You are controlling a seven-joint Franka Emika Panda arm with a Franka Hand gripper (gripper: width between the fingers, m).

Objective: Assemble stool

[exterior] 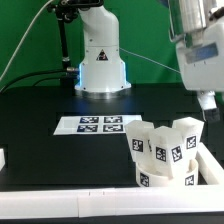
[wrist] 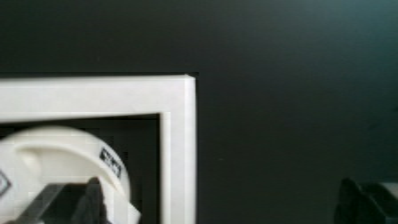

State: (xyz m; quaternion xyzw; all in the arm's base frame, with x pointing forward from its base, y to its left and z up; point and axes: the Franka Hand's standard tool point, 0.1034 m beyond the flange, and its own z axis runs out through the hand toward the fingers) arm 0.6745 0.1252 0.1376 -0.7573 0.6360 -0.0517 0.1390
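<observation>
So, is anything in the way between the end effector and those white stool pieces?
Nothing visible. The end effector hangs open above the stool pieces, toward the exterior view's right, with only air between. A low white wall runs beside the pieces, not over them.

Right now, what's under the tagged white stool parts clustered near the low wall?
The stool parts are bunched on the black table beside the low white wall. Whatever lies beneath or behind them is hidden. The gripper hovers above, its jaws open.
</observation>
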